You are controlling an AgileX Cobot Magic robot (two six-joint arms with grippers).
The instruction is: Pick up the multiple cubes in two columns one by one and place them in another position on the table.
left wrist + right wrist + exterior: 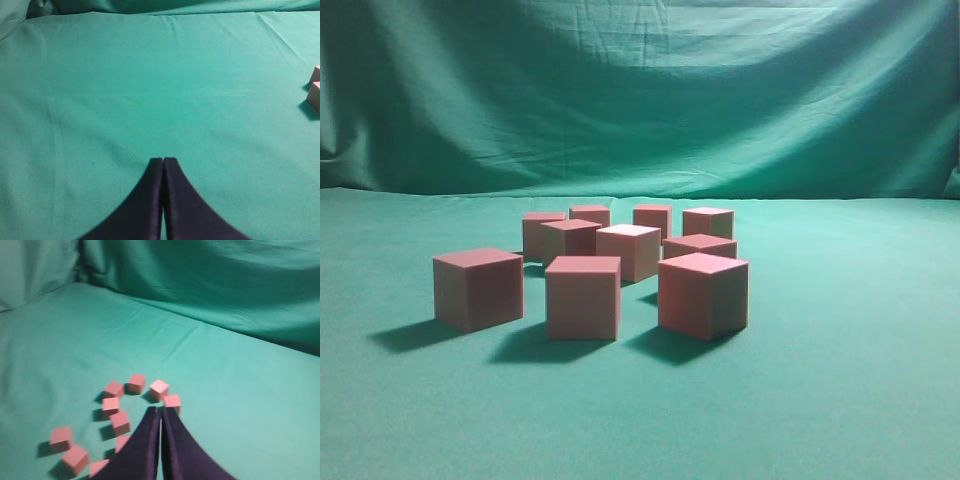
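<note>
Several reddish-pink cubes (583, 297) stand in a loose cluster on the teal table (860, 340); three are in front and the others sit behind them. Neither gripper shows in the exterior view. In the right wrist view my right gripper (160, 409) is shut and empty, high above the cubes (120, 422), with its tips over the right edge of the cluster beside one cube (172, 402). In the left wrist view my left gripper (163, 160) is shut and empty over bare cloth; parts of two cubes (315, 95) show at the right edge.
A wrinkled green backdrop curtain (640, 90) hangs behind the table and also shows in the right wrist view (225, 285). Bare cloth lies to the left, right and front of the cluster.
</note>
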